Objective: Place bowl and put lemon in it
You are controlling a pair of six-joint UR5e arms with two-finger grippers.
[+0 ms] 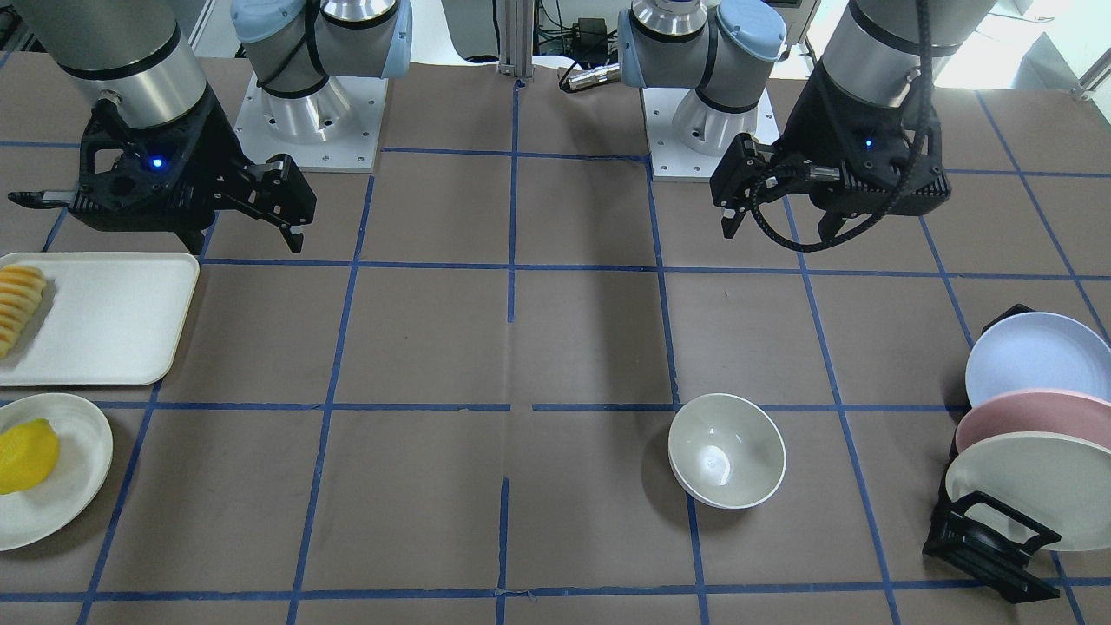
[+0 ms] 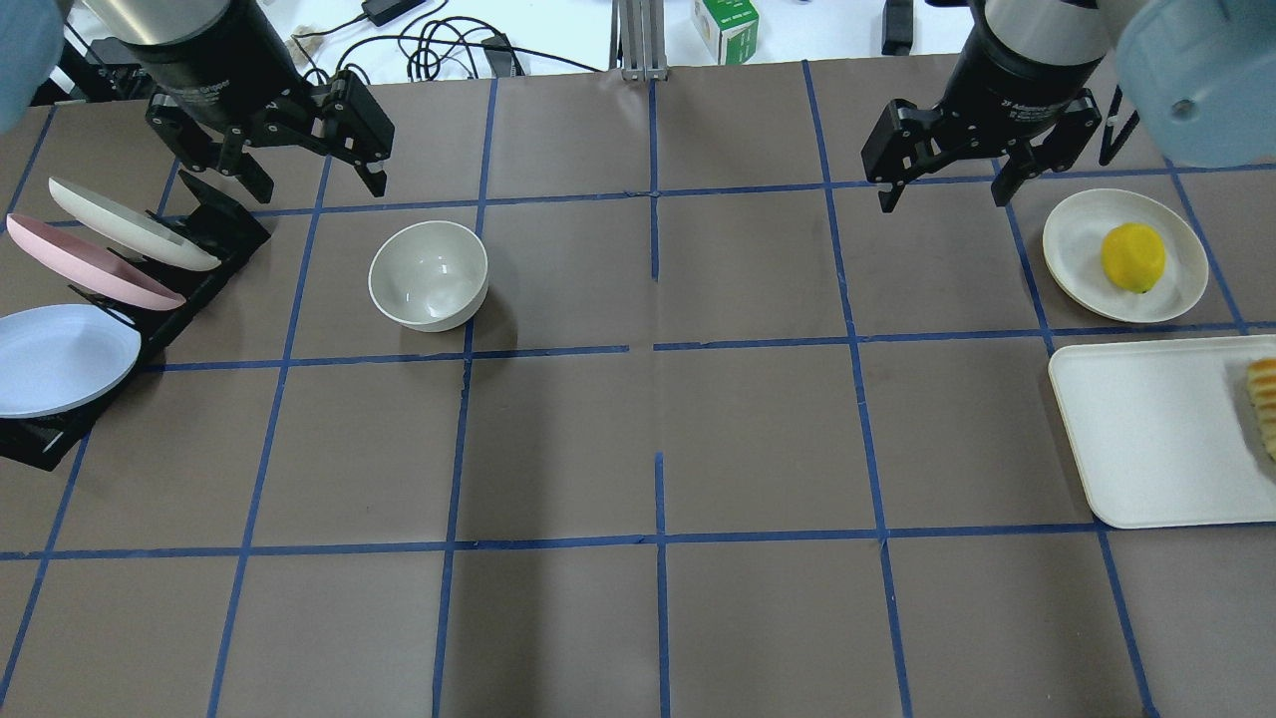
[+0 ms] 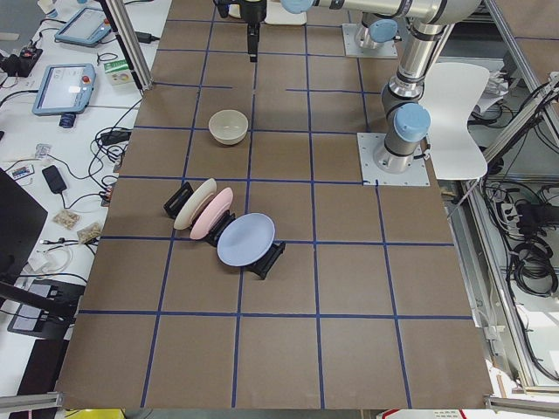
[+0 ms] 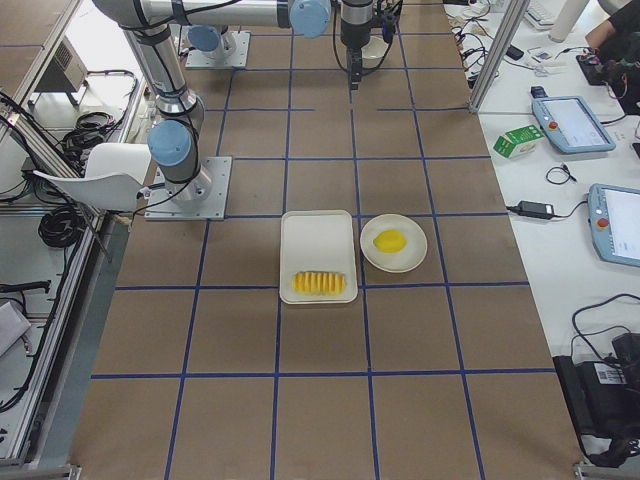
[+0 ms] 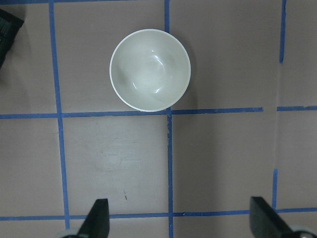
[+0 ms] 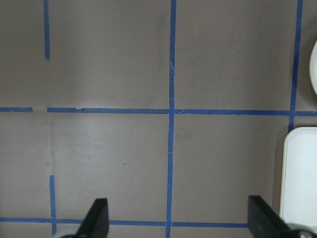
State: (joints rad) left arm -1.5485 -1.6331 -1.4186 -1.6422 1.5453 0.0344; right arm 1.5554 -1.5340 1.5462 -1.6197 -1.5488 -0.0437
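Note:
The off-white bowl (image 1: 727, 450) stands upright and empty on the brown table, on my left side (image 2: 429, 274), and shows from above in the left wrist view (image 5: 150, 69). My left gripper (image 2: 319, 184) is open and empty, raised above the table just beyond the bowl (image 3: 228, 127). The yellow lemon (image 2: 1132, 257) lies on a shallow off-white plate (image 2: 1072, 239) on my right side, also in the front view (image 1: 28, 455). My right gripper (image 2: 942, 197) is open and empty, raised above bare table, left of that plate in the overhead view.
A black rack (image 2: 214, 224) holds three pastel plates (image 2: 60, 359) left of the bowl. A white tray (image 2: 1146, 439) with a ridged yellow-orange bread piece (image 2: 1264, 399) lies beside the lemon's plate. Blue tape lines grid the table.

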